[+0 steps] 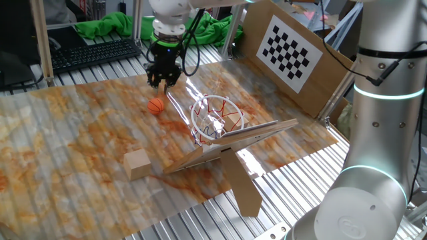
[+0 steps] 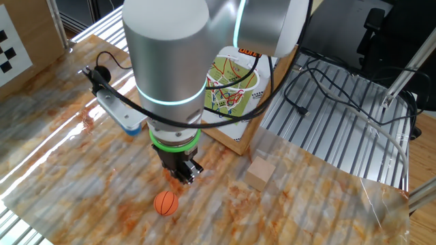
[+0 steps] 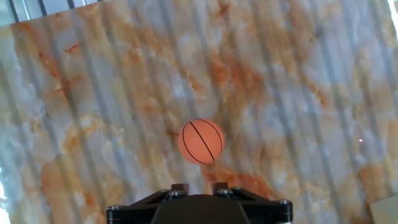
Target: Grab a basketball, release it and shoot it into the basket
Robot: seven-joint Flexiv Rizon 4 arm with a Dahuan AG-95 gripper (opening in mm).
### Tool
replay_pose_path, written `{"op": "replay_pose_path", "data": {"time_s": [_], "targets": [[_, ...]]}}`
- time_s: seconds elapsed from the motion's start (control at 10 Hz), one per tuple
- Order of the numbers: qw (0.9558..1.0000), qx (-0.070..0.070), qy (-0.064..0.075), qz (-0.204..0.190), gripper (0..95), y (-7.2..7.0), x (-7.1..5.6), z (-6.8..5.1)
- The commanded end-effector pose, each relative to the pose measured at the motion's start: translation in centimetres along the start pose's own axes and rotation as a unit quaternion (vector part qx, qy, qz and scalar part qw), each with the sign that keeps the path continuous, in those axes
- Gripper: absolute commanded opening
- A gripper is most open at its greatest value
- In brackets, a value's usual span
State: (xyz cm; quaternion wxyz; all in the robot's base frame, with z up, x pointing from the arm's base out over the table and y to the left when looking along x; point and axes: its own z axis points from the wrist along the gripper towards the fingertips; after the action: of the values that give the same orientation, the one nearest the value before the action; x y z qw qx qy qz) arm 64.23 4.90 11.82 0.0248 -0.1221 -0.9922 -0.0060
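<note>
In your fixed view, left to right: one wooden block [image 1: 136,163]; one basketball [image 1: 155,106] lying free on the marbled surface [image 1: 67,133]; one gripper [image 1: 163,83] above it, empty, fingers close together; one basket [image 1: 215,119].

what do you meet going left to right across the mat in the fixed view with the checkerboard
wooden block → basketball → fingers above the mat → basket → checkerboard panel
</note>
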Motion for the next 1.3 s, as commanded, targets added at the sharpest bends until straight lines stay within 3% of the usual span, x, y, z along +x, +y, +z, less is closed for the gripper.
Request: {"op": "replay_pose_path", "data": {"time_s": [0.1,0.4,0.7,0.9,1.3], "targets": [[1.0,0.0,-0.003,-0.006,76.0,-0.2,-0.5,0.4],[0.9999,-0.006,-0.008,-0.008,76.0,-0.3,-1.8,1.5],[0.9998,-0.012,-0.011,-0.008,76.0,0.1,-2.5,3.2],[0.9998,-0.017,-0.009,-0.009,76.0,0.2,-3.0,3.8],[0.9996,-0.018,-0.019,-0.011,76.0,0.3,-3.8,5.1]]}}
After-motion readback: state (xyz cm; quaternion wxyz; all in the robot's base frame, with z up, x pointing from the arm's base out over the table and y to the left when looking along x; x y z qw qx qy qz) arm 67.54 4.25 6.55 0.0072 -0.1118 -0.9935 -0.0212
